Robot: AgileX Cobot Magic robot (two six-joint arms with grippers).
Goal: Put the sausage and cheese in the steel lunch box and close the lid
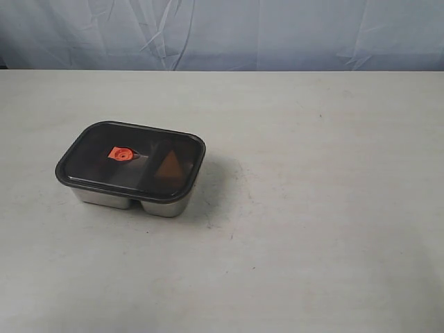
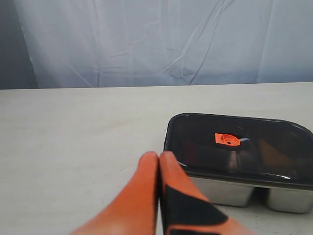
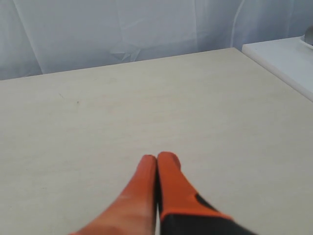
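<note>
Exterior view: the dark translucent lid (image 1: pixel 90 156) sits on the shiny rectangular steel lunch box (image 1: pixel 163 207). The yellow-orange cheese wedge (image 1: pixel 168 166) shows through it; the sausage I cannot see.
Left wrist view: the left gripper (image 2: pixel 159 159) is clenched and empty, near the box.
Right wrist view: the right gripper (image 3: pixel 156 161) is also clenched and empty.
The closing seems done; perhaps only a press on the lid remains.

The steel lunch box (image 1: pixel 163 206) is sitting on the counter (image 1: pixel 312 208), its dark lid (image 1: pixel 90 149) lying flat on top. The cheese (image 1: pixel 168 166) is showing through as an orange wedge.

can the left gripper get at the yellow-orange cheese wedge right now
Probably not: the dark translucent lid sits closed on the steel lunch box, covering the cheese wedge, and the left gripper is shut.
</note>
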